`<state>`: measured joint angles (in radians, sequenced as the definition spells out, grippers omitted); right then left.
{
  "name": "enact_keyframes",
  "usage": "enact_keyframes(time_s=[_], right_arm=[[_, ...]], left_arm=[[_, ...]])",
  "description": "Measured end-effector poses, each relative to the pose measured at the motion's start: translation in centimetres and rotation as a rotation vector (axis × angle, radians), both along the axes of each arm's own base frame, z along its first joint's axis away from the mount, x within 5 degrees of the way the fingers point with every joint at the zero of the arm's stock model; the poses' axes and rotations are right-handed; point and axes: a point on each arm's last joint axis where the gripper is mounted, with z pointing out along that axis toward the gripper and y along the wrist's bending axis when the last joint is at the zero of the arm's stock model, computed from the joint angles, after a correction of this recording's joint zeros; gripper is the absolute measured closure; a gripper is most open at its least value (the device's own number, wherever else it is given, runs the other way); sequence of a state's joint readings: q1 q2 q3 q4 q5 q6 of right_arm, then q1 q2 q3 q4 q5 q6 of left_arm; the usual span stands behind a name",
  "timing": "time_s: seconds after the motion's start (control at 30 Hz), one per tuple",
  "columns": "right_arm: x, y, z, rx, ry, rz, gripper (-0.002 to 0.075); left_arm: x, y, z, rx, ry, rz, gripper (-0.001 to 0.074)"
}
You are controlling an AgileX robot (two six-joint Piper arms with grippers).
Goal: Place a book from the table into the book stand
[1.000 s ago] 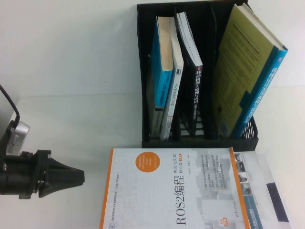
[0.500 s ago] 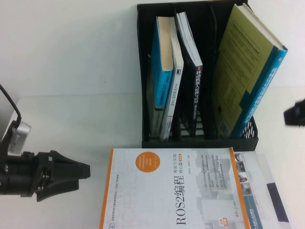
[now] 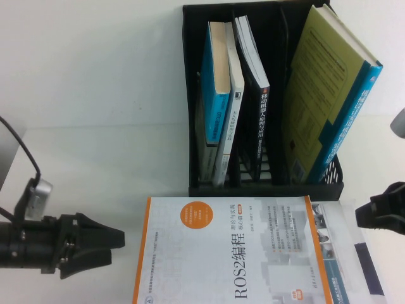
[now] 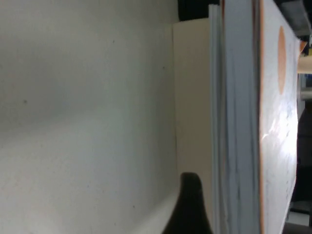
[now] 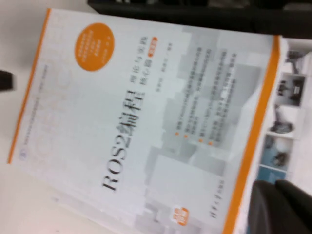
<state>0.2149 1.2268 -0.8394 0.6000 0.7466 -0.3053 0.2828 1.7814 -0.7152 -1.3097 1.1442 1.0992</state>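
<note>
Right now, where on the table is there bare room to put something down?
Bare white tabletop lies left of the black book stand, beyond the left gripper, whose open jaws face the orange-edged white ROS book. The right gripper crowds the strip right of that book, above a blue-grey book underneath.

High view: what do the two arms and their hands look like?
Left hand: matte black with tapered, wedge-shaped fingers, a silver box behind it on the wrist and a black cable looping up. Right hand: black too, only partly in view at the right edge.

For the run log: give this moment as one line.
left gripper: open, beside ROS2 book | right gripper: near book's right edge | book stand: five books
</note>
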Motion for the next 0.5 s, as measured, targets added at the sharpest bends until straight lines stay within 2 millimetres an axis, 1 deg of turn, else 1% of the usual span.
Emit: enact_keyframes(time_s=[0.13,0.2,0.3,0.5], right_arm=[[0.8,0.8,-0.9,0.068,0.039,0.030,0.0728],[1.3,1.4,-1.4,0.113,0.059,0.052,0.0728],[1.9,1.8,-2.2,0.145,0.082,0.075,0.0728],[2.8,2.1,-4.1,0.141,0.143,0.087,0.0728]], left_arm=[[0.2,-1.8,-1.8,0.013,0.035,-0.066,0.0210],[0.4,-2.5,-2.3,0.005,0.036,-0.078,0.0200],[0.6,-3.1,-2.7,-0.012,0.029,-0.078,0.0195],[0.9,-3.4,-2.5,-0.055,-0.004,-0.069,0.0194]])
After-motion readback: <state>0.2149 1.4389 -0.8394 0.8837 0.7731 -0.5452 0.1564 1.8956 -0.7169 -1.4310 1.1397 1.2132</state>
